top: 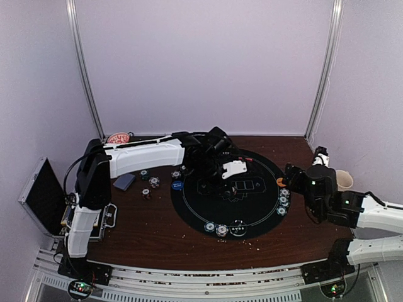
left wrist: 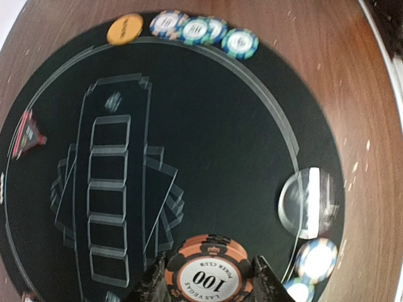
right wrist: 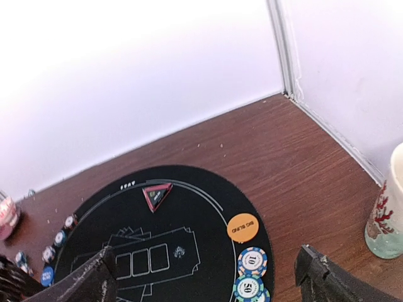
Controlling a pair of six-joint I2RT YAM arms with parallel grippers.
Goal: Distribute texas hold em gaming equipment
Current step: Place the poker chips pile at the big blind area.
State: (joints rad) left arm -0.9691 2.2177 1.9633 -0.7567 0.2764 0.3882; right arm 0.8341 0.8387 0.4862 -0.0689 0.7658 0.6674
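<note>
- A round black mat lies in the middle of the brown table. It has white card boxes drawn on it.
- An open black case sits at the left edge. A red bowl stands at the back left, and a cup stands far to the right.
- The left arm stretches over the back of the mat and hides part of it from above.
- The left claw is squeezed on an orange and black chip marked 100. It holds the chip over the mat, and the chip does not touch the mat.
- The right claw has its fingers wide apart. It holds nothing and hangs over the right side of the mat.
- An orange button and a row of chips lie along the right rim of the mat.
- A silvery button lies on the near rim, with two striped chips beside it.
- A red triangle lies on the back of the mat.
- A blue button, some loose chips and grey-blue cards lie on the table left of the mat.
</note>
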